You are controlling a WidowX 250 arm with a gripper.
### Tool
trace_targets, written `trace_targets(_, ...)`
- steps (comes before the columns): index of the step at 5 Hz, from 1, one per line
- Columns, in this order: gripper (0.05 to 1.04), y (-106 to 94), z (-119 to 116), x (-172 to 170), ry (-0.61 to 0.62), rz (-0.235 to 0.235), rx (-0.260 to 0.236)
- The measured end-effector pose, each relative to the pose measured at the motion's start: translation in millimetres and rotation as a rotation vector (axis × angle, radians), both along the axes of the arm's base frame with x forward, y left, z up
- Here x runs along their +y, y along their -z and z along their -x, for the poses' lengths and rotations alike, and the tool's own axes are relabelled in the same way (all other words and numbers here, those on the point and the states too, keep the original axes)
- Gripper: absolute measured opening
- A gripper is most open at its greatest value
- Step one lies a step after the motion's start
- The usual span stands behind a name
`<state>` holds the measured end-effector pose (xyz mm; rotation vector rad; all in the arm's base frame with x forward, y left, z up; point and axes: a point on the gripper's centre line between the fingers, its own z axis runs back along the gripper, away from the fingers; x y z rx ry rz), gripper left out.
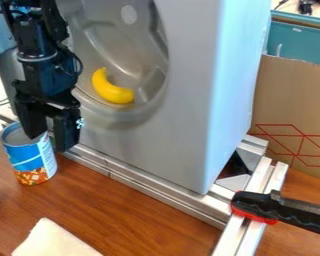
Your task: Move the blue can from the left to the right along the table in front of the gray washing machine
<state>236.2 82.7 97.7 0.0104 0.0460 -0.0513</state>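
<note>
The black gripper (50, 131) hangs at the left, at the top of an open can (34, 161) with a blue, white and orange label. Its fingers stand apart, one over the can's mouth and the other beside its right rim. The can is upright on the wooden table, in front of a metal rail. A yellow banana (112, 90) lies in the grey basin (149, 106), to the right of the arm and above the gripper in the view.
Metal rails (149, 186) edge the grey block (189, 100). A black-and-red clamp (256, 206) juts in at the right. A white cloth-like item (52, 240) lies at the lower left. Cardboard (293, 107) stands at the right.
</note>
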Motion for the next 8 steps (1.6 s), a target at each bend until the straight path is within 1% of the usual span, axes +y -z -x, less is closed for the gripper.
trace_targets(1, 0.999, 5.2, 1, -1, 0.002, 0.006, 0.017)
trace_targets(2, 1.0, 5.9, -2, 17, -0.003, -0.052, -0.02)
trace_targets(3, 1.0, 2.3, -7, 45, -0.042, -0.206, -0.043)
trace_targets(4, 1.0, 5.9, -11, 59, -0.051, -0.274, -0.018)
trace_targets(5, 1.0, 9.9, -8, 83, -0.12, -0.287, -0.002)
trace_targets(6, 1.0, 19.2, -8, 95, -0.155, -0.304, 0.029)
trace_targets(7, 0.999, 26.0, -7, 99, -0.164, -0.319, 0.047)
trace_targets(8, 1.0, 29.8, -10, 103, -0.169, -0.343, 0.034)
